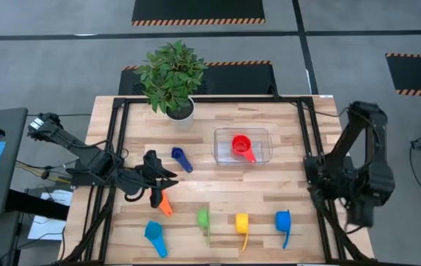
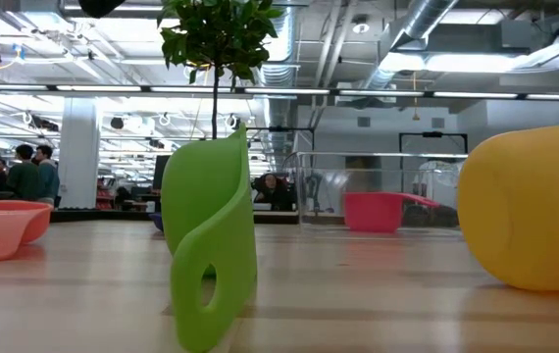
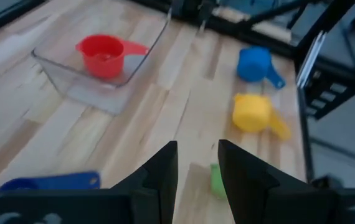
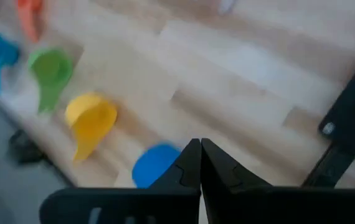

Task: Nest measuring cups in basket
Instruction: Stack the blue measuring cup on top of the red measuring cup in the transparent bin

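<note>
Beyond the wooden desk (image 1: 269, 185) we see a wide hall with ceiling ducts and a few people standing far back. A potted plant (image 1: 170, 77) stands at the desk's far edge. Near it sits the clear basket (image 1: 262, 137), and the red cup (image 1: 241, 146) lies inside it. The dark blue cup (image 1: 182, 158) rests on the desk just left of the basket. Along the near edge we find the light blue cup (image 1: 153, 235), the green cup (image 1: 203, 219), the yellow cup (image 1: 241, 224) and the blue cup (image 1: 283, 222) in a row. The left claw (image 1: 160, 176) hovers released, its fingers apart, over the orange cup (image 1: 165, 205) and near the dark blue one. The right claw (image 4: 200, 163) waits at the desk's right side, clenched on nothing.
</note>
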{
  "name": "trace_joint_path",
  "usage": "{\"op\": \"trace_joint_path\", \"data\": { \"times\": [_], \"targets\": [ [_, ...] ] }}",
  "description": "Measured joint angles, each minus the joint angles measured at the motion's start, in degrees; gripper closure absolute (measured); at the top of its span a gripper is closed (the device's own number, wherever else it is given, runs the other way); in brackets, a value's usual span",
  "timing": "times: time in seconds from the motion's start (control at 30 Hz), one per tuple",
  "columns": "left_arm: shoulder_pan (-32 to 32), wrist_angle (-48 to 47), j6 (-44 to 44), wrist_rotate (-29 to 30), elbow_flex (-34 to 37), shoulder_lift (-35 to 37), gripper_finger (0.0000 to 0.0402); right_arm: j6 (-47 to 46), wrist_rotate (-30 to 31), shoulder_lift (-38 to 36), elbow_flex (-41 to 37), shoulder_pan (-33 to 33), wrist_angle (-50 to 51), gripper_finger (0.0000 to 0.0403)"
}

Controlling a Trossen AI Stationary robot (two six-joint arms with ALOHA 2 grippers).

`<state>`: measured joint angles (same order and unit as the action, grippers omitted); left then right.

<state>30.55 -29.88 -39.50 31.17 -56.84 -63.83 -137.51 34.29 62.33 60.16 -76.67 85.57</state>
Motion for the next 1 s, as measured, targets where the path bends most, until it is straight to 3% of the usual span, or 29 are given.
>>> {"op": "trace_joint_path", "data": {
  "times": [0.13,0.27,0.63,0.77,1.0],
  "targets": [
    [0.00,2.84,-0.54,2.05,0.00,0.00,0.0299,-0.22,1.96,-8.23,-10.68,-5.69,-14.54,0.0372],
    [-0.02,5.59,-0.83,3.22,0.00,0.00,0.0299,-1.38,5.85,-13.00,-17.97,-9.98,-20.89,0.0372],
    [-0.02,7.38,-1.76,4.52,0.00,-0.02,0.0299,2.35,5.31,-13.26,-22.20,-12.11,-22.72,0.0350],
    [-0.02,7.38,-1.93,4.90,0.00,-0.02,0.0299,12.12,-3.44,-13.34,-22.20,-9.57,-26.33,0.0347],
    [-0.02,7.38,-1.88,5.63,0.00,-0.02,0.0299,32.34,-14.05,-13.73,-22.18,2.59,-32.41,0.0347]
  ]
}}
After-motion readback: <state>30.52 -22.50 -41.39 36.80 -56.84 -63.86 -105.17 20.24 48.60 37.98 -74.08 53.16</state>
